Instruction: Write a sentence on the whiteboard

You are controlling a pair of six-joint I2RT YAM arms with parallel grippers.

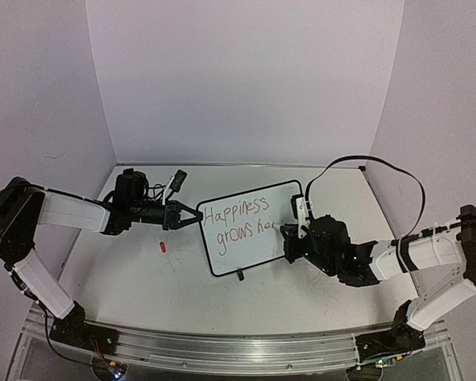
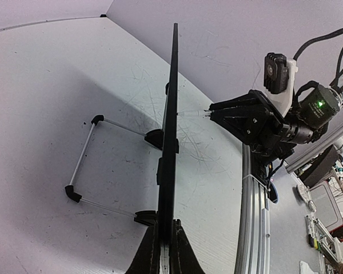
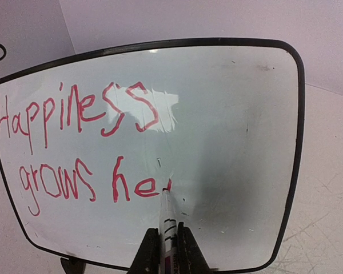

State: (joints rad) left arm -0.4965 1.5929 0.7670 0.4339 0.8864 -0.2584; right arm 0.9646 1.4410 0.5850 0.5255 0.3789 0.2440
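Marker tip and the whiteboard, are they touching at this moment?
Touching. The right wrist view shows the marker with its tip resting on the whiteboard, just where the unfinished sentence ends.

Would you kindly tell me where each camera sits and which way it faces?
Top external: overhead, behind the robot, looking down on the table; left arm and right arm show.
Left wrist: on the left arm, sighting along the edge of the whiteboard; left gripper shut on it.
Right wrist: on the right arm, facing the sentence; right gripper shut on a marker.
Shared: both wrist views show the whiteboard.
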